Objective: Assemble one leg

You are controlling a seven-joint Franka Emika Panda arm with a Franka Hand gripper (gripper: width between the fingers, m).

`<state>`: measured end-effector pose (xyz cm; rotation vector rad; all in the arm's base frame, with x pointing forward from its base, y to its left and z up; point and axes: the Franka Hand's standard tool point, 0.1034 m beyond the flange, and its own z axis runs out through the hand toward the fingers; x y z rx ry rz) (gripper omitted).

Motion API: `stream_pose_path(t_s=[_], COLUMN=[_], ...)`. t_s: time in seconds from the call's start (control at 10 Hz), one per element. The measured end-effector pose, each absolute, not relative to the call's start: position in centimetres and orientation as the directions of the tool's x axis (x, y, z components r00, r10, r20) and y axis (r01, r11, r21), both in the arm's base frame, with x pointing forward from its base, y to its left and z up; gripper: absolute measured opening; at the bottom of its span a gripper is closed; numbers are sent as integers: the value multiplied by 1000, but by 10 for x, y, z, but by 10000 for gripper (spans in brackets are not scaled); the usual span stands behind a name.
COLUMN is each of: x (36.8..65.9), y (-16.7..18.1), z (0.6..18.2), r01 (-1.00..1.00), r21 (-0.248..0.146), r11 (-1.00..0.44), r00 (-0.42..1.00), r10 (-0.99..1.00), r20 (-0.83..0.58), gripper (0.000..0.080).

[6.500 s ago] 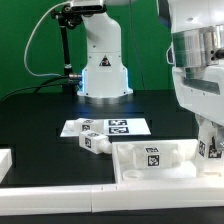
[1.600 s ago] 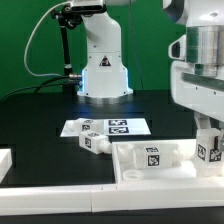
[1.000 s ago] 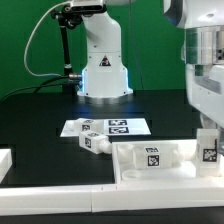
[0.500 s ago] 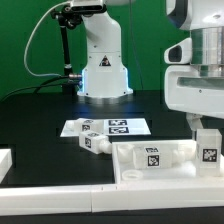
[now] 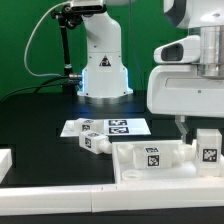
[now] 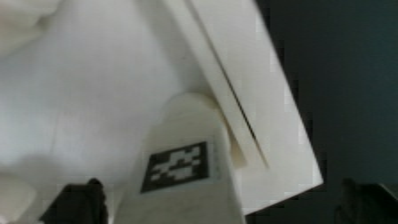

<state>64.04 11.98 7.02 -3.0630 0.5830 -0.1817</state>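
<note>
A white leg (image 5: 208, 150) with a square tag stands upright on the right end of the large white rimmed panel (image 5: 150, 160). My gripper's open fingers straddle its upper part and do not touch it. In the wrist view the leg (image 6: 182, 170) stands between my two dark fingertips (image 6: 82, 200), which are far apart and clear of it; the gripper (image 6: 222, 205) is open and empty. A second leg (image 5: 95, 143) lies on the black table beside the panel.
The marker board (image 5: 108, 127) lies flat behind the loose leg. The arm's white base (image 5: 102, 70) stands at the back. A white part (image 5: 5, 160) shows at the exterior view's left edge. A white ledge (image 5: 60, 200) runs along the front.
The gripper was shut on the upright leg at the panel's right end. It has let go. The leg stays standing.
</note>
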Motion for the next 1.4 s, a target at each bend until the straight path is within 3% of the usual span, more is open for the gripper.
stream_pose_path(t_s=[0.1, 0.3, 0.4, 0.5, 0.9, 1.4], x=[640, 640, 640, 639, 640, 640], y=[120, 119, 118, 117, 117, 118], z=[70, 70, 69, 69, 69, 68], r01=[-390, -404, -459, -528, -766, -994], r21=[-42, -43, -48, -55, -72, -110], r11=[-920, -914, -887, -847, -639, -17], r00=[913, 907, 881, 841, 635, 20], r10=[-393, -406, -462, -531, -769, -999], r20=[109, 109, 104, 100, 70, -25], gripper=[649, 403, 403, 287, 287, 287])
